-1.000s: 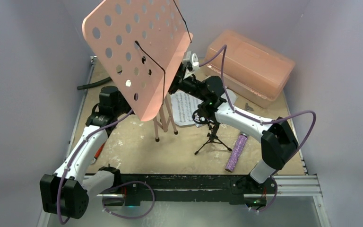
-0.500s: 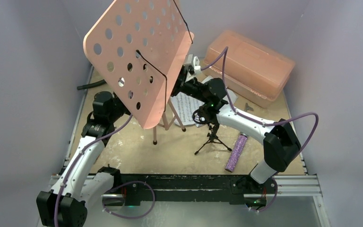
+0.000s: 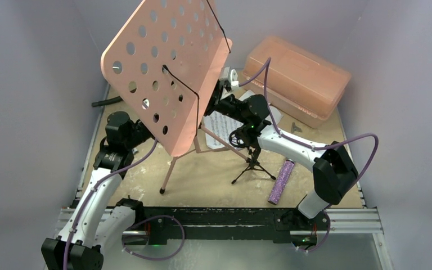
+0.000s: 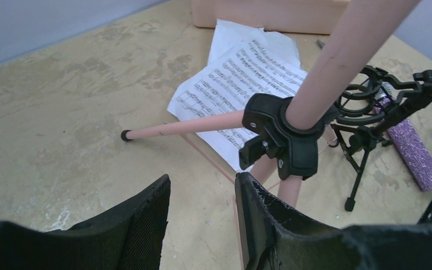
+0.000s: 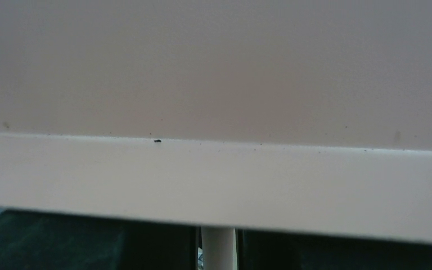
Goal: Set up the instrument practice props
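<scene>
The pink perforated music stand (image 3: 163, 73) stands tilted at the table's middle, with its tripod legs (image 3: 169, 171) spread. My right gripper (image 5: 218, 250) reaches in behind the desk and is shut on the stand's pole (image 5: 218, 242). My left gripper (image 4: 202, 181) is open and holds nothing, low at the stand's left, just short of the black leg collar (image 4: 287, 140). White sheet-music pages (image 3: 218, 130) lie flat behind the legs. The small black mic stand (image 3: 253, 164) is upright to the right. The purple glitter microphone (image 3: 281, 181) lies on the table beside it.
A salmon plastic box (image 3: 298, 79) sits at the back right. A black hose (image 3: 109, 101) lies at the back left. The metal rail (image 3: 349, 216) runs along the near edge, and grey walls close in both sides.
My left gripper opened, let go of a tripod leg and drew back to the near left. The legs went from bunched to spread, one foot now far forward-left. The desk shifted slightly.
</scene>
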You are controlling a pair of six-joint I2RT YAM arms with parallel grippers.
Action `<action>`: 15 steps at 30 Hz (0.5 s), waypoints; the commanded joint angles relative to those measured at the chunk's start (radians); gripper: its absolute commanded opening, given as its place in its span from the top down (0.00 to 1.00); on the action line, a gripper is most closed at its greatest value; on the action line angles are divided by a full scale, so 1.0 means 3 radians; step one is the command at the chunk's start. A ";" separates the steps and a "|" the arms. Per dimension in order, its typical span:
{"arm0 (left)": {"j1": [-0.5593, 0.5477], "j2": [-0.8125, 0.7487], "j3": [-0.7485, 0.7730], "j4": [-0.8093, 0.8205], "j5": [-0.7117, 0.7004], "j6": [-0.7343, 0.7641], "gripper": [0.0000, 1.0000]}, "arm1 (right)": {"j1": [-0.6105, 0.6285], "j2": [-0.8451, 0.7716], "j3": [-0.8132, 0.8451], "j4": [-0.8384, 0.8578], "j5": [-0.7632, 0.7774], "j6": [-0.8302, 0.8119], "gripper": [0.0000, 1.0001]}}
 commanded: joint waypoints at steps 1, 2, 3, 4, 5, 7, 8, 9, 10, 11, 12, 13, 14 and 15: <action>-0.0001 -0.0077 0.0139 -0.0063 0.0290 0.0043 0.55 | -0.0006 -0.0301 0.0157 0.0901 0.0262 -0.0028 1.00; -0.0001 -0.0078 0.0136 -0.0091 0.0286 0.0055 0.55 | -0.0006 -0.0299 0.0160 0.0901 0.0261 -0.0027 1.00; -0.0002 -0.0084 0.0132 -0.0113 0.0303 0.0062 0.55 | -0.0007 -0.0298 0.0161 0.0899 0.0265 -0.0028 1.00; -0.0004 -0.0085 0.0130 -0.0133 0.0336 0.0066 0.55 | -0.0007 -0.0295 0.0160 0.0900 0.0266 -0.0028 1.00; -0.0002 -0.0086 0.0133 -0.0153 0.0386 0.0071 0.55 | -0.0003 -0.0291 0.0161 0.0898 0.0270 -0.0026 1.00; -0.0004 -0.0075 0.0128 -0.0202 0.0513 0.0073 0.55 | -0.0007 -0.0284 0.0169 0.0900 0.0284 -0.0027 1.00; -0.0002 -0.0072 0.0127 -0.0239 0.0562 0.0077 0.55 | -0.0010 -0.0279 0.0175 0.0893 0.0287 -0.0032 1.00; -0.0004 -0.0072 0.0124 -0.0271 0.0614 0.0078 0.55 | -0.0009 -0.0274 0.0182 0.0896 0.0291 -0.0032 1.00; -0.0002 -0.0070 0.0125 -0.0301 0.0663 0.0078 0.55 | -0.0009 -0.0266 0.0193 0.0895 0.0291 -0.0034 1.00; -0.0001 -0.0076 0.0120 -0.0322 0.0723 0.0081 0.55 | -0.0007 -0.0259 0.0203 0.0892 0.0288 -0.0031 1.00; -0.0003 -0.0077 0.0115 -0.0346 0.0767 0.0082 0.54 | -0.0009 -0.0251 0.0212 0.0886 0.0287 -0.0033 1.00; -0.0001 -0.0084 0.0114 -0.0372 0.0798 0.0083 0.53 | -0.0006 -0.0248 0.0219 0.0886 0.0283 -0.0029 1.00; -0.0001 -0.0089 0.0114 -0.0391 0.0814 0.0090 0.53 | -0.0005 -0.0240 0.0225 0.0888 0.0281 -0.0028 1.00; -0.0004 -0.0091 0.0109 -0.0405 0.0829 0.0093 0.52 | -0.0007 -0.0235 0.0230 0.0888 0.0277 -0.0027 1.00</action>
